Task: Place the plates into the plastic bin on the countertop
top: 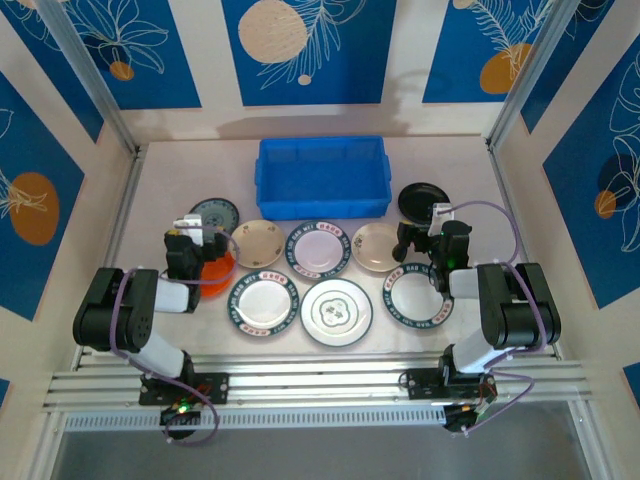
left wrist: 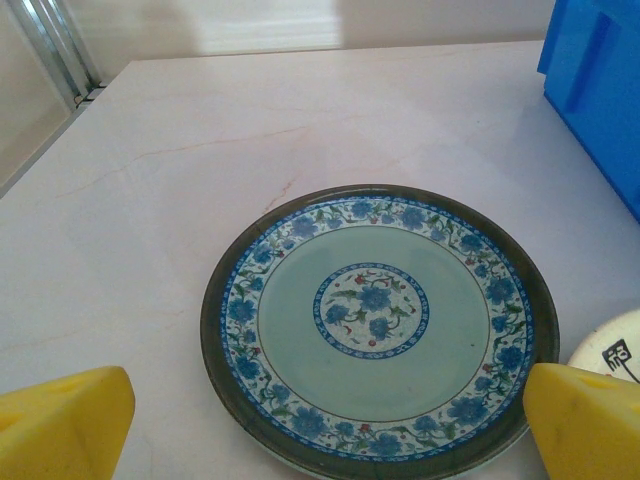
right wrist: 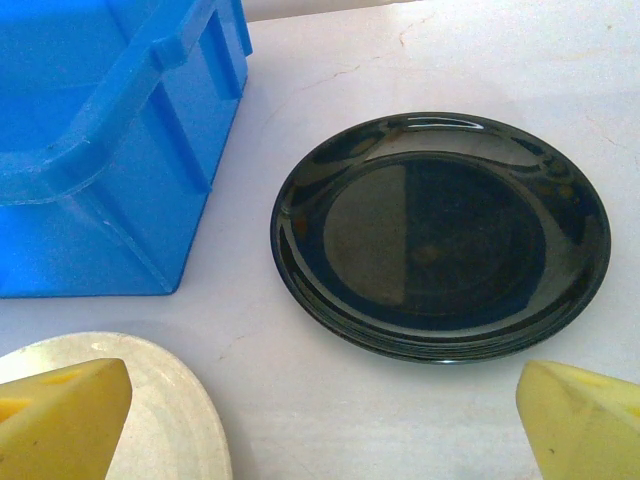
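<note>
Left fingers: yellow fingers (left wrist: pixel 65 425) of the left tool (left wrist: pixel 320 435) stand spread wide with nothing between them, flanking the near rim of the round teal plate with blue floral pattern (left wrist: pixel 375 320).
Right fingers: right tool (right wrist: pixel 325 425) is equally spread and empty, facing the glossy black round plate (right wrist: pixel 440 235); a cream plate (right wrist: pixel 175 420) lies partly beneath one finger.
Plates: nine counted from above, all flat on the pale beige counter (top: pixel 470 170). Teal and black sit at the back, an orange plate (top: pixel 215 270) lies partly under the left arm, and two cream ones and white plates with dark green rims (top: pixel 319 247) form two loose rows.
Bin: bright blue rectangular plastic bin (top: pixel 322 177) sits back-centre on the counter, its floor bare.
Progress: by my reading nothing is placed yet; every plate remains to go.
Edges: the bin's corner walls stand near both back plates; row plates lie rim to rim or nearly so, leaving little finger room between them.
Open room: bare counter lies outboard of the teal and black plates; aluminium rails (top: pixel 110 115) close the sides.
</note>
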Controlling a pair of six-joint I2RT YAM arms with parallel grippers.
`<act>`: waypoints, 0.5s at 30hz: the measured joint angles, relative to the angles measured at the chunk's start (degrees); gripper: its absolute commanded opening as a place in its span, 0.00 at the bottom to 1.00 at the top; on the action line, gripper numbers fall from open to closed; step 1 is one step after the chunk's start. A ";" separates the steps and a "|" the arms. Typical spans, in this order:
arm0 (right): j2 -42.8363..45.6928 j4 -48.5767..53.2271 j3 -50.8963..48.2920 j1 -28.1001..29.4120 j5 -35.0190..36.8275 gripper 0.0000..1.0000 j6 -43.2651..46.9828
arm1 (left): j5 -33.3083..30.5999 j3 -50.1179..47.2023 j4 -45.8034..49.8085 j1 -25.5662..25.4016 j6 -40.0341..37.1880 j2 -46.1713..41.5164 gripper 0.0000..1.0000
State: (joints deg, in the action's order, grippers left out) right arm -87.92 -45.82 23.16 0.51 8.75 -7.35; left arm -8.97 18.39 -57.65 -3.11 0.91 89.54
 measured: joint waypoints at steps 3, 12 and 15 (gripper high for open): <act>0.00 0.00 0.00 0.00 0.00 0.99 0.00 | 0.00 0.00 0.02 0.00 0.00 0.00 1.00; 0.83 1.57 0.04 0.48 0.50 0.99 0.17 | -0.31 1.05 3.93 0.00 0.04 -1.31 1.00; 4.37 7.10 1.53 2.03 3.34 0.99 0.61 | -2.75 2.78 11.45 0.00 0.31 -7.10 1.00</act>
State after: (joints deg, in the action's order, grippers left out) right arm -83.55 -38.72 24.69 2.55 12.10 -6.74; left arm -11.73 21.17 -46.19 -3.11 1.21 82.43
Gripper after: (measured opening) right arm 0.990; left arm 0.996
